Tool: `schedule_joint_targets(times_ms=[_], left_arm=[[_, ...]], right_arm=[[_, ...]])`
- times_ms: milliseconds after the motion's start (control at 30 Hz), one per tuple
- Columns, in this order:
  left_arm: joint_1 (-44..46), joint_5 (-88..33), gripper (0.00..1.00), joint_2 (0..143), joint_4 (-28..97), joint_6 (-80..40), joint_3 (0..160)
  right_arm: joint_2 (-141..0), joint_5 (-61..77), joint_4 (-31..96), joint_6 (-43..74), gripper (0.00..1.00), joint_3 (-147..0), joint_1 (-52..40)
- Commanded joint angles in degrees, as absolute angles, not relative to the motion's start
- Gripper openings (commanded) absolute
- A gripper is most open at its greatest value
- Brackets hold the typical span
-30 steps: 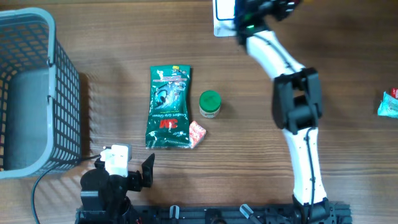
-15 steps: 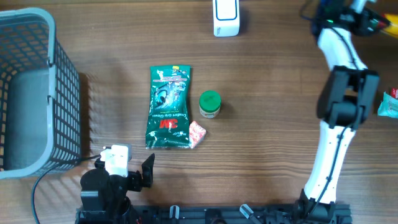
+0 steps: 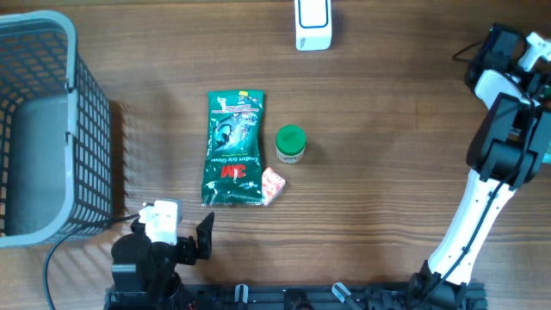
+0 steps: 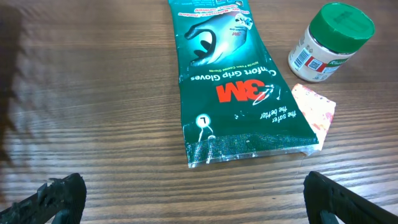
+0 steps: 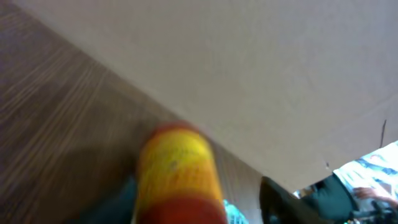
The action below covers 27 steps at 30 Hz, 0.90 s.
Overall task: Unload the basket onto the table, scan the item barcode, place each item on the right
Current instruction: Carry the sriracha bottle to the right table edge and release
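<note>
In the overhead view, the left arm [image 3: 155, 250] is folded low at the near edge of the wood-grained desk [image 3: 387, 172], beside a grey plastic lattice basket [image 3: 86, 120]. The right arm [image 3: 482, 198] is stretched from its base at the near edge up along the right side, with its wrist bent at the far right corner; its pincer cannot be made out there at the picture's edge. A white box-shaped scanner [image 3: 312, 24] stands at the far edge, well apart from that wrist. At mid-desk a glossy green 3M glove packet [image 3: 232, 148] lies flat, with a small round jar [image 3: 290, 144] with a green lid just beside it and a pink patterned sachet [image 3: 272, 185] at its lower corner. In the left wrist view, the left pincer [image 4: 198, 196] is spread wide open and empty, and only its two dark fingertips [image 4: 62, 196] are seen at the bottom corners. The packet's sealed end lies ahead of it and between the tips, not touched; the jar stands upright beyond to the right, and the sachet is tucked partly under the packet's corner. The right wrist view is blurred: a yellow-and-red cylindrical item [image 5: 177, 171] is seen close to the camera at lower centre, above the desk's edge, with a pale flat surface behind. The right pincer is partly open and still opening, not gripping the item.
</note>
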<state>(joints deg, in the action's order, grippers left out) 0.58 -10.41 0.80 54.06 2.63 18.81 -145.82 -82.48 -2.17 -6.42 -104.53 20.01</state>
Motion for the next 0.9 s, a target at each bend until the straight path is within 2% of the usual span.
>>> schedule_joint_targets(times_ms=[0, 33, 100, 200, 267, 467, 567, 767, 867], left_arm=[[0.25, -11.09, 1.0, 0.38, 54.11, 2.28, 18.74], [0.25, -11.09, 1.0, 0.38, 54.11, 2.28, 18.74], [0.25, -11.09, 1.0, 0.38, 54.11, 2.28, 18.74], [0.25, -11.09, 1.0, 0.38, 54.11, 2.28, 18.74], [0.25, -11.09, 1.0, 0.38, 54.11, 2.28, 18.74], [0.25, -11.09, 1.0, 0.38, 54.11, 2.28, 18.74], [0.25, -11.09, 1.0, 0.38, 54.11, 2.28, 18.74], [0.25, -11.09, 1.0, 0.38, 54.11, 2.28, 18.74], [0.25, -11.09, 1.0, 0.38, 54.11, 2.28, 18.74]], right_arm=[[-144.9, -82.26, -2.5, -4.97, 0.82, -104.73, 19.07], [-144.9, -82.26, -2.5, -4.99, 0.9, -104.73, 18.72], [-144.88, -82.52, -2.57, -4.99, 0.99, -104.73, 17.85], [-144.77, -84.99, -5.15, -6.74, 0.99, -104.73, 16.29], [-144.27, -87.2, -11.62, -10.81, 1.0, -104.73, 14.59], [-138.93, -87.18, -45.47, -35.22, 1.0, -104.73, 5.82], [-135.04, -87.11, -55.83, -40.93, 0.99, -104.73, 1.61], [-122.52, -85.01, -55.4, -40.45, 0.99, -104.73, -7.2], [-115.28, -79.85, -49.56, -38.39, 0.99, -104.75, -12.95]])
